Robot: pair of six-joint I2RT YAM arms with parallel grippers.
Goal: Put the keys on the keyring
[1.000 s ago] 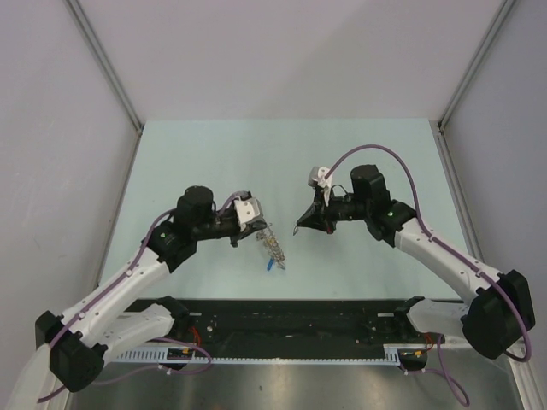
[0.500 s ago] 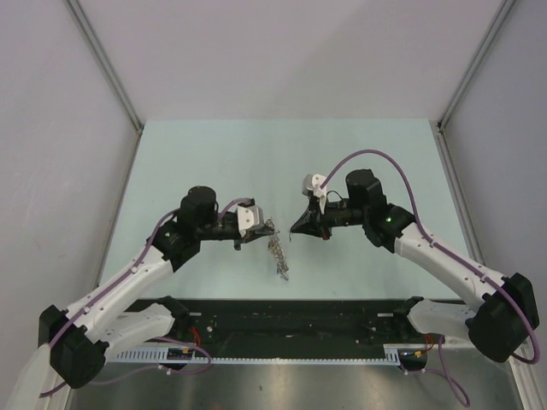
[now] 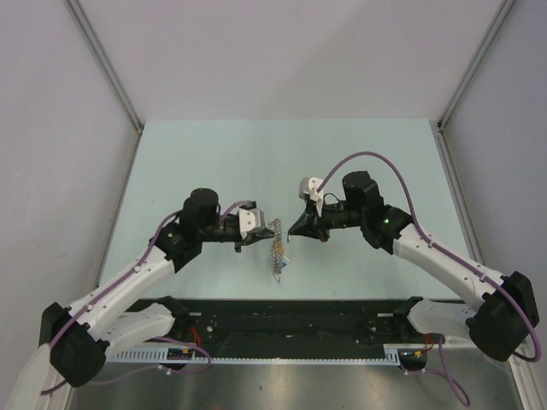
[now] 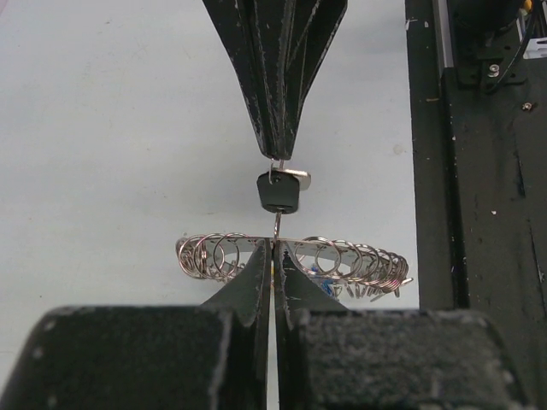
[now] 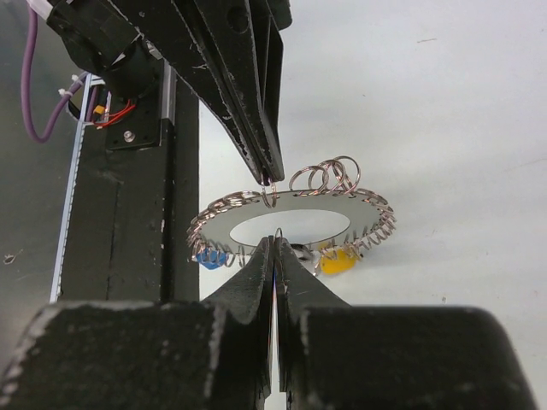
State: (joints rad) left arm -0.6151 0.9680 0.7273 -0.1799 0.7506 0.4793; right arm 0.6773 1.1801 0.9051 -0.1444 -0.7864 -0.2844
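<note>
The keyring (image 3: 276, 248) is a flat grey disc edged with many small wire loops, held above the table between both arms. My left gripper (image 3: 263, 227) is shut on its rim; the left wrist view shows the gripper (image 4: 275, 249) pinching the ring (image 4: 350, 256) edge-on. My right gripper (image 3: 292, 233) is shut on a black-headed key (image 4: 279, 193) close to the ring's pinched edge. In the right wrist view my right gripper (image 5: 275, 243) nearly touches the ring (image 5: 363, 213). A blue key (image 5: 206, 257) and a yellow key (image 5: 339, 261) hang under it.
The pale green table (image 3: 214, 162) lies below the held ring. A black rail (image 3: 299, 320) runs along the near edge, close under both arms; it also shows in the left wrist view (image 4: 479, 171). Grey walls stand left and right.
Both grippers have closed toward each other. The ring has swung from leaning right to hanging straight between them. The right gripper has moved left until its key is close to the ring.
</note>
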